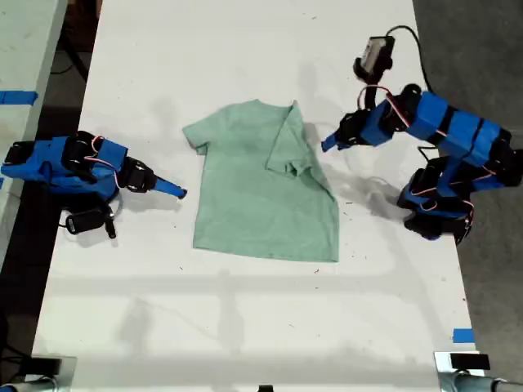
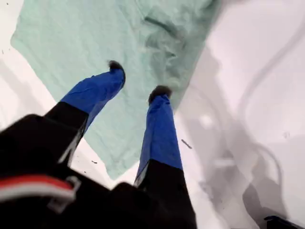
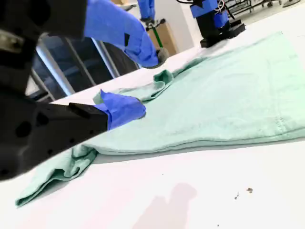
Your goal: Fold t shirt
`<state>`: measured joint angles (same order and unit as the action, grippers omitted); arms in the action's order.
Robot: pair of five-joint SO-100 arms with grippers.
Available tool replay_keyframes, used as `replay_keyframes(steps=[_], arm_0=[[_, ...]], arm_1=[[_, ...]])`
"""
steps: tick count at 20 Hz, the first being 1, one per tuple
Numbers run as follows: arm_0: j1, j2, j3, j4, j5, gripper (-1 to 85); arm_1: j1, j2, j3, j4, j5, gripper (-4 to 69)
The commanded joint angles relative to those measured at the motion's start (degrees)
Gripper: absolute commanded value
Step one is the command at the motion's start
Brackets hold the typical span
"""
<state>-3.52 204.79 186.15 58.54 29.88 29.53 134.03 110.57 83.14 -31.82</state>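
The pale mint-green t shirt [image 1: 253, 196] lies flat in the middle of the white table. The sleeve [image 1: 290, 143] on the exterior view's right is folded over onto the body. My first gripper [image 1: 327, 144] is on the arm at the exterior view's right. It hovers open [image 2: 137, 79] over that folded side of the t shirt [image 2: 71, 47], with nothing between its fingers. My second gripper [image 1: 178, 193] lies low on the table at the exterior view's left, just off the shirt's edge. It is open [image 3: 147, 83], facing across the t shirt [image 3: 228, 95], and holds nothing.
The white table [image 1: 245, 327] carries a strip of blue tape [image 1: 462, 336] near its front corner on the exterior view's right. A second table [image 1: 20, 49] stands at the exterior view's left and dark floor lies at its right. A cardboard box [image 3: 164, 36] shows beyond the table.
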Motion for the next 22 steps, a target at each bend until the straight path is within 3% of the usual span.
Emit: replay_keyframes(steps=[1, 4, 6, 8, 10, 14, 17, 22], arm_0=[[0.44, 0.44, 2.29, -0.18, 0.35, 13.1], [0.44, 0.44, 2.29, -0.18, 0.35, 12.9], [0.44, 0.44, 2.29, -0.18, 0.35, 12.9], [0.44, 0.44, 2.29, -0.18, 0.35, 12.9], [0.44, 0.44, 2.29, -0.18, 0.26, 12.9], [0.44, 0.44, 2.29, -0.18, 0.35, 12.8], [0.44, 0.44, 2.29, -0.18, 0.35, 12.8], [0.44, 0.44, 2.29, -0.18, 0.35, 12.8]], arm_1=[[-4.04, 33.49, 24.61, -4.31, 4.39, 11.7], [-12.66, 60.73, 46.49, -4.31, 9.32, 6.0], [-14.85, 66.71, 55.20, -2.02, 10.55, 2.5], [-13.80, 66.71, 59.77, -2.02, 8.09, 2.4], [-12.22, 66.71, 62.49, -2.64, -0.79, 2.3], [-7.82, 66.80, 65.65, -3.16, -0.44, 2.7], [-7.21, 66.80, 65.83, -3.16, -2.11, 12.0], [-8.35, 66.80, 65.83, -3.16, -2.99, 10.6]])
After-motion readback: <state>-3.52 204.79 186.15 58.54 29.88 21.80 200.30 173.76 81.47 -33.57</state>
